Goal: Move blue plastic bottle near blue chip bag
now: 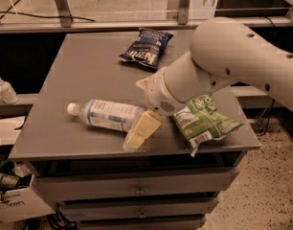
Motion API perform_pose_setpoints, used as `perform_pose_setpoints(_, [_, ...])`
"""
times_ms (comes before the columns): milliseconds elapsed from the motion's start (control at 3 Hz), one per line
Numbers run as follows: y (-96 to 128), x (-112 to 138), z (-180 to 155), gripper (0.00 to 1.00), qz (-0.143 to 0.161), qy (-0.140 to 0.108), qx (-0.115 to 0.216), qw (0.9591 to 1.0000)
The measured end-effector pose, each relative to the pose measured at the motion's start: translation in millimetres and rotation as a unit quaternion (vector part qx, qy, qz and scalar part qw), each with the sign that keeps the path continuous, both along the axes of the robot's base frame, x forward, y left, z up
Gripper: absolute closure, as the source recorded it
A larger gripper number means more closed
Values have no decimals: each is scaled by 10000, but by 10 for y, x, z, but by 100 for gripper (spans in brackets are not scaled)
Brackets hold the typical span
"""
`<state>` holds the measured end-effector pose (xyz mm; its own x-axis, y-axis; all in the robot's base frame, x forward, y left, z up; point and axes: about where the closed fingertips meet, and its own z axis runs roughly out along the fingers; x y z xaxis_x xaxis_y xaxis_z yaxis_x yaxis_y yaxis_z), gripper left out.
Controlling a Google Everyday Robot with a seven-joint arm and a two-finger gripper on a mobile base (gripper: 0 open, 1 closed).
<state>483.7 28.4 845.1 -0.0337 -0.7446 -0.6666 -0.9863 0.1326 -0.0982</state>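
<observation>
The blue plastic bottle point(106, 114) lies on its side near the front of the grey table point(84, 66), with its white cap pointing left. The blue chip bag point(145, 48) lies at the back middle of the table, well apart from the bottle. My gripper point(134, 114) is at the bottle's right, bottom end. One cream finger point(141, 130) lies in front of the bottle and a second finger tip point(142, 83) shows behind it, so the jaws stand open on either side of it. The wrist shows at the end of the big white arm.
A green and white snack bag point(204, 121) lies at the table's front right corner, under the arm. A small white pump dispenser point(4, 87) stands on a ledge at the left. Drawers point(137, 190) sit under the table top.
</observation>
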Motion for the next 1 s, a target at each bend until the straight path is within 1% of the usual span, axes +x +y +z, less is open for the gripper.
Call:
perform_pose_setpoints(333, [-5,13,-98,18,-32,66,0,10000])
perform_pose_setpoints(667, [-19,5,-161,41,-61,123,13,9999])
perform_pose_setpoints(1000, [-37,7,-167,65,-82,127,41,9999])
